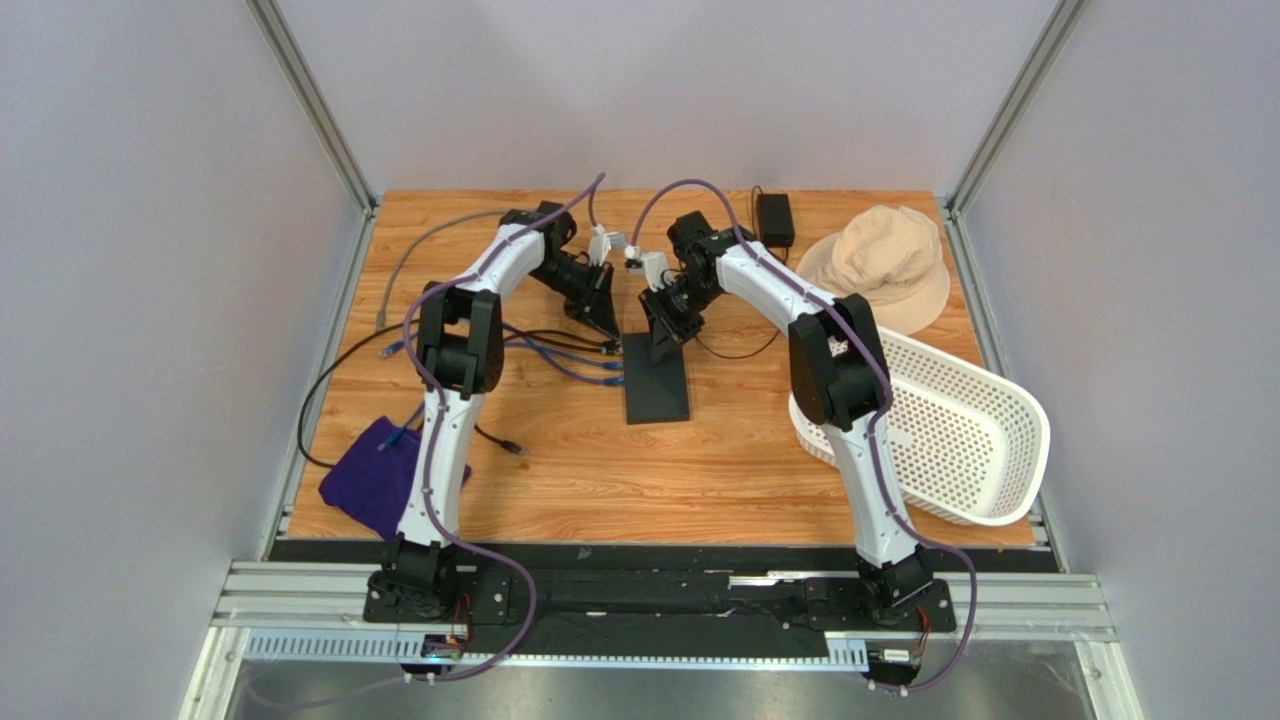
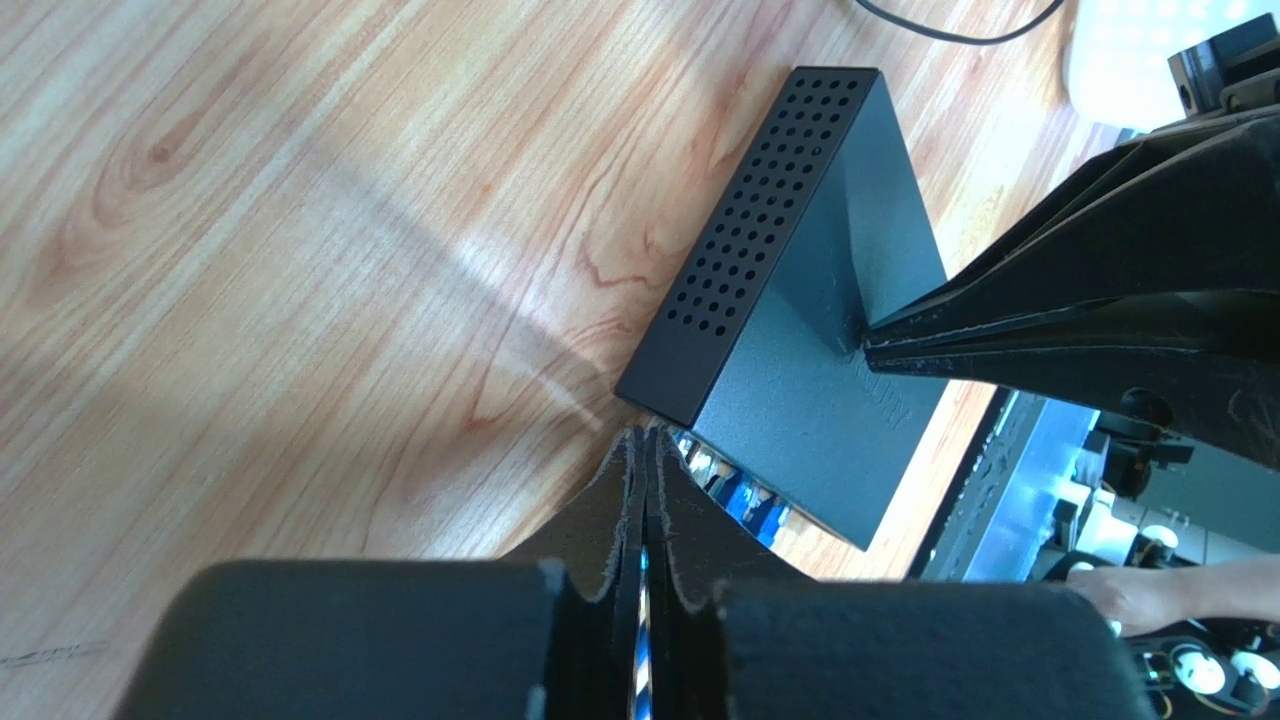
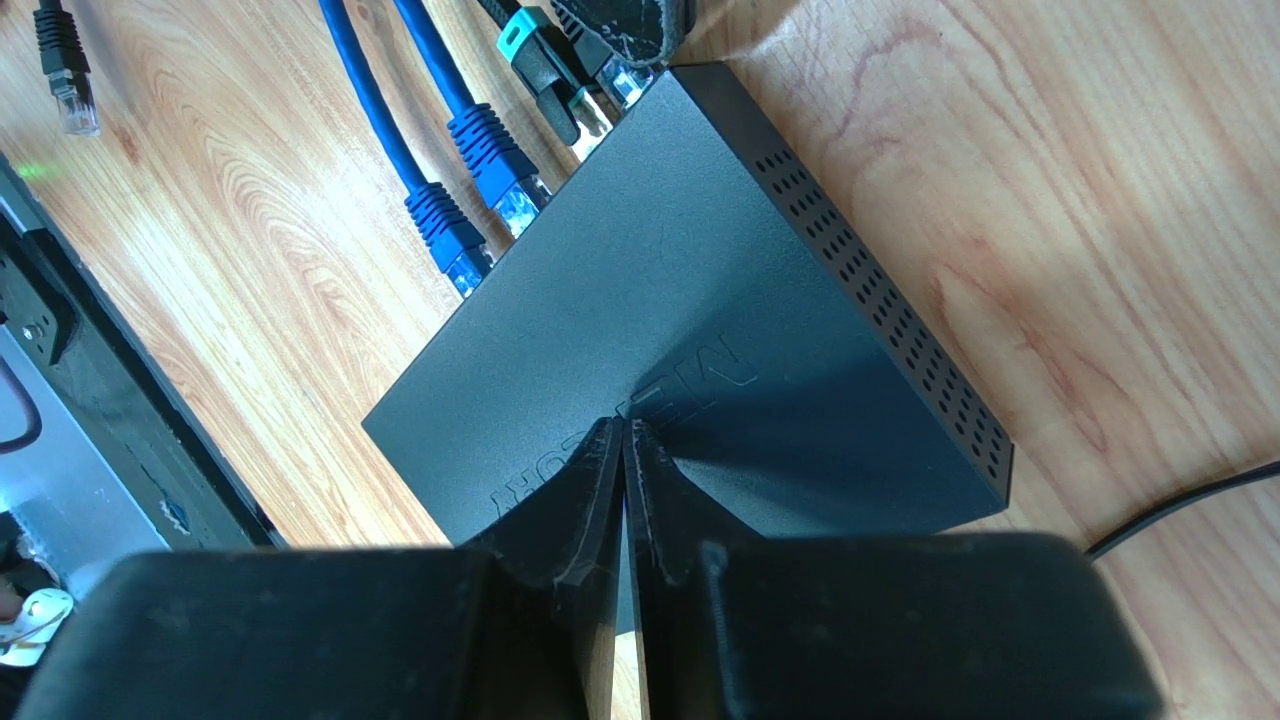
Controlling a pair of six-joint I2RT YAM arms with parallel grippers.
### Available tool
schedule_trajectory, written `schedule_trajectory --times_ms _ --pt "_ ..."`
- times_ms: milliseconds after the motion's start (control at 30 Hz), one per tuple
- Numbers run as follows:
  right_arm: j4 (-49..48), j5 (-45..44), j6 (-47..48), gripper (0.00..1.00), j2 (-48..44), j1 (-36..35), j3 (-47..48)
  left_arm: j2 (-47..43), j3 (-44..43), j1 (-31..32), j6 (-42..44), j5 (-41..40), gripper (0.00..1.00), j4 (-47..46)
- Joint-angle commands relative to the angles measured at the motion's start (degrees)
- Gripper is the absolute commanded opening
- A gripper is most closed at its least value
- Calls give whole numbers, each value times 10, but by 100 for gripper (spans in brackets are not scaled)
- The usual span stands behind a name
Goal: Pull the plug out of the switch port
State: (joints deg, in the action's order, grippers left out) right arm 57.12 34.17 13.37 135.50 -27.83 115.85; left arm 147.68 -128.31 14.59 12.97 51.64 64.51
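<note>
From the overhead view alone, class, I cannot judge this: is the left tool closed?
Observer: Yes. The left tool is shut, tips at the socket-side corner of the switch.
Operator: And the right tool?
Observer: The right tool is shut too, tips resting on the switch's flat top.
Operator: Any plug that isn't blue?
Observer: A green-booted plug, beside the two blue plugs.
</note>
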Motion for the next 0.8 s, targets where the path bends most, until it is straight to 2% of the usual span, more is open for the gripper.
schedule_trajectory --times_ms 0,133,167,233,333,567,767 --pt "3 -25 16 11 25 0 8 9 -11 12 -10 29 0 9" --pt "2 -27 17 11 24 1 7 10 -13 12 -5 27 2 14" --pt "2 -28 17 12 23 0 6 12 -14 11 -5 24 19 14" --pt "1 -29 17 12 23 0 5 10 -18 10 -7 11 38 19" --pt "2 -31 18 12 21 -1 3 14 -27 2 -14 -3 46 27" --pt "2 -33 18 12 19 -1 -4 23 -18 -17 -21 51 50 31" --pt "2 -36 17 12 19 -2 -8 31 -33 -11 5 63 46 40"
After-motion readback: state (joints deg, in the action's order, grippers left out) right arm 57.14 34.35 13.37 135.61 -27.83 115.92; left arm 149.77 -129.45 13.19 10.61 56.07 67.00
